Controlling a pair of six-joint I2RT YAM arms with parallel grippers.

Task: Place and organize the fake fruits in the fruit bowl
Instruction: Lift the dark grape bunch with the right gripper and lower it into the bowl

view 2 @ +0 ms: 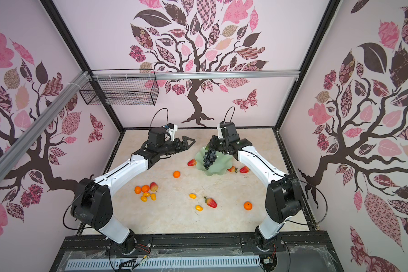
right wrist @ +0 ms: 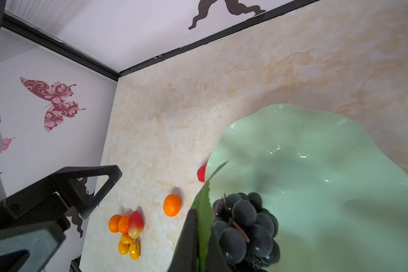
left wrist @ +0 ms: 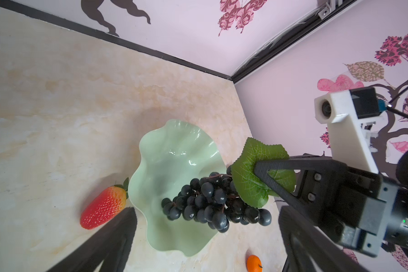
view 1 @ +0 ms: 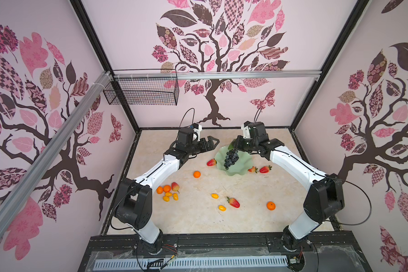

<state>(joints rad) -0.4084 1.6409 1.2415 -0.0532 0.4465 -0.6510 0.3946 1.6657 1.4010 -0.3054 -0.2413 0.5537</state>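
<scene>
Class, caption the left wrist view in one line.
Right gripper holds the grape bunch by its leaf over the fruit bowl.

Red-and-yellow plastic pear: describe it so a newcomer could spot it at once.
On the beige marbled tabletop, look beside the left arm's black joint for a cluster of small plastic fruits. The red-and-yellow pear lies on the cluster's side away from that joint, next to two round oranges. Only it is tapered and red-to-yellow; the rest are orange balls or yellow ovals.

Fruit-scene colours
Mint-green fruit bowl [view 1: 242, 163], blue-black grape bunch [view 1: 230, 159], red strawberry [view 1: 211, 162], cream marbled desk [view 1: 198, 217], pink tree-patterned walls [view 1: 127, 35].
</scene>
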